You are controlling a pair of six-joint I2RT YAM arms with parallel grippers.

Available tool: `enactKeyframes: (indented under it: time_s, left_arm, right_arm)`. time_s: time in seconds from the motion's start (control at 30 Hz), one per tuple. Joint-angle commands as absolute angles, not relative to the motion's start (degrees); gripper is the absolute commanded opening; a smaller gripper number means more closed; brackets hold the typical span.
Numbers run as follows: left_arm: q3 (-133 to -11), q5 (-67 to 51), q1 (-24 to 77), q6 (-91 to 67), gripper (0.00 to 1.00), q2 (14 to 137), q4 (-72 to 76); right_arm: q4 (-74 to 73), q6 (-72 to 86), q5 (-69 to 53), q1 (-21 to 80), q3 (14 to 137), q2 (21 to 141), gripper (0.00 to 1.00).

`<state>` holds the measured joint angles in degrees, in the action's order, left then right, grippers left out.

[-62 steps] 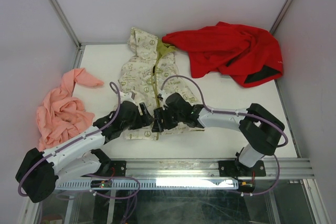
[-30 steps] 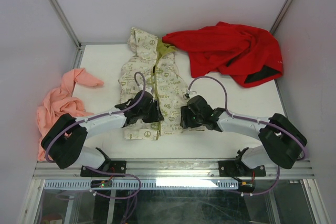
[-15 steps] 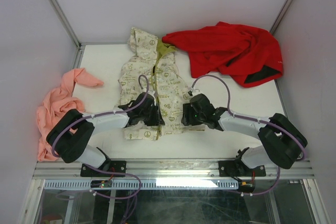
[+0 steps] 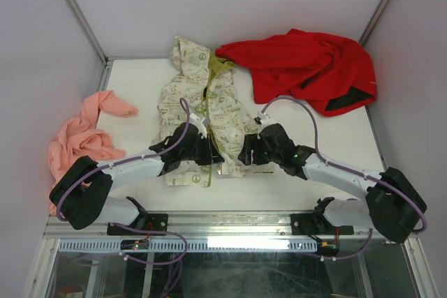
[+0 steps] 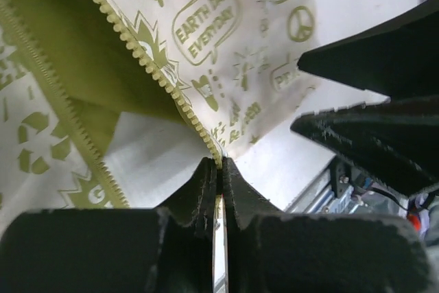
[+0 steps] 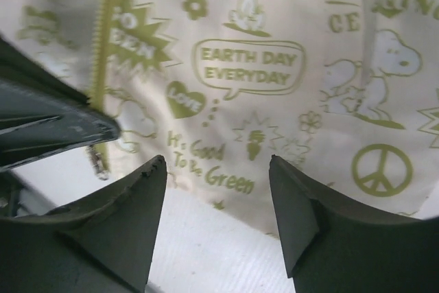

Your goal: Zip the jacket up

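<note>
The jacket [image 4: 183, 95] is lying flat in the middle of the tabletop [image 4: 321, 137], hood toward the far wall. The left fingers [image 5: 199, 193] are pinching its green zipper edge [image 5: 144, 60] near the hem. The right fingers [image 6: 134, 204] are hanging spread apart over the printed front just beside them. A red garment [image 4: 300, 68] is touching the hood, and a pink garment [image 4: 80, 144] is lying well apart at the left.

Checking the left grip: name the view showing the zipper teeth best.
Left wrist: the zipper teeth run close-up into the shut left gripper. Right wrist shows one short stretch at its left edge; top external, just a thin olive line.
</note>
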<state>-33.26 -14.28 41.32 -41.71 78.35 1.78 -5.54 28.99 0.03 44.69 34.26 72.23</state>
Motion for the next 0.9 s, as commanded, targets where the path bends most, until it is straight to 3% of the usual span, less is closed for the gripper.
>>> enactKeyframes:
  time_s: [0.0,0.4,0.8,0.87]
  left_arm:
    - [-31.63,-17.30,41.80,-43.03,0.00,74.93,12.21]
    - [-28.74,-18.75,41.75,-42.03,0.00,70.38,20.35]
    - [-28.30,-20.76,41.80,-40.27,0.00,69.59,21.18]
    - [-28.34,-21.16,41.82,-40.17,0.00,69.54,21.42]
  right_arm:
    - [2.11,29.20,-6.41,45.95,32.34,65.69,0.66]
    - [19.47,30.54,-19.85,46.03,26.28,66.55,0.66]
    - [27.54,30.98,-23.45,45.97,25.91,71.89,0.49]
    - [28.60,30.99,-24.07,45.97,25.91,72.50,0.41]
